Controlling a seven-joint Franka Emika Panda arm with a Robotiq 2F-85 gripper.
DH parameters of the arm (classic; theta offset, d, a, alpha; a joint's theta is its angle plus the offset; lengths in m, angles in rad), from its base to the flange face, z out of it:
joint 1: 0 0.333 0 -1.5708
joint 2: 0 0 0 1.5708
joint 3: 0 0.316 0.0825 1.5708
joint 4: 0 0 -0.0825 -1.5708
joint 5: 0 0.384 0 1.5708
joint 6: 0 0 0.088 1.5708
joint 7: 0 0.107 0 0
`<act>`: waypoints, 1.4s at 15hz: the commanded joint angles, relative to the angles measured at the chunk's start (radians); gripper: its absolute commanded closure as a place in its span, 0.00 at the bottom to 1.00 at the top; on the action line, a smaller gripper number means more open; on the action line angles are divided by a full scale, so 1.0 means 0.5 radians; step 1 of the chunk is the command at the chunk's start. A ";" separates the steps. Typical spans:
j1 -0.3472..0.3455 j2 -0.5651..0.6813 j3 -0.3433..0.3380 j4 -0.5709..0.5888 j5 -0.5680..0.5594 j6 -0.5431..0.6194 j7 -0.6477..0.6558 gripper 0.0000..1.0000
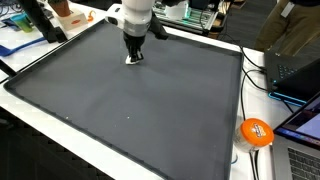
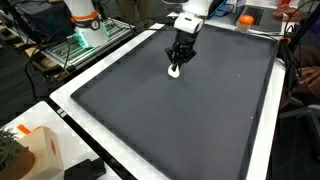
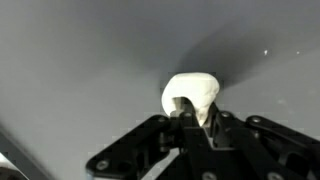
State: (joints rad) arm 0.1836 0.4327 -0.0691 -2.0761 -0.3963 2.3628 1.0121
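In the wrist view the end effector has its fingers drawn narrow around a small white lump and grips it from both sides. The lump sits on the dark grey mat, near its far edge in an exterior view. Well apart, a jar with an orange lid stands beside the mat on the white desk.

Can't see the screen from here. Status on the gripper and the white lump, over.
Gripper low on the dark mat, shut on white lump. Lump down at the mat. Nothing crowding it; orange round thing far off at table edge.
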 commanded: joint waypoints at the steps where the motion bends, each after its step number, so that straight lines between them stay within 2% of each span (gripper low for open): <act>1: 0.019 -0.084 0.031 -0.086 0.077 0.001 -0.048 1.00; 5: 0.018 -0.112 0.075 -0.105 0.150 0.008 -0.095 0.98; 11: 0.042 -0.056 0.048 -0.075 0.122 -0.013 -0.048 0.99; 12: 0.042 -0.050 0.048 -0.070 0.125 -0.020 -0.050 0.69; 13: 0.041 -0.049 0.047 -0.072 0.126 -0.017 -0.049 0.68; 15: 0.036 -0.050 0.048 -0.074 0.138 -0.010 -0.053 0.55; 21: 0.007 -0.065 0.079 -0.095 0.243 0.010 -0.122 0.07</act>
State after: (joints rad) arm 0.1940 0.4153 -0.0367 -2.1026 -0.3175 2.3628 0.9906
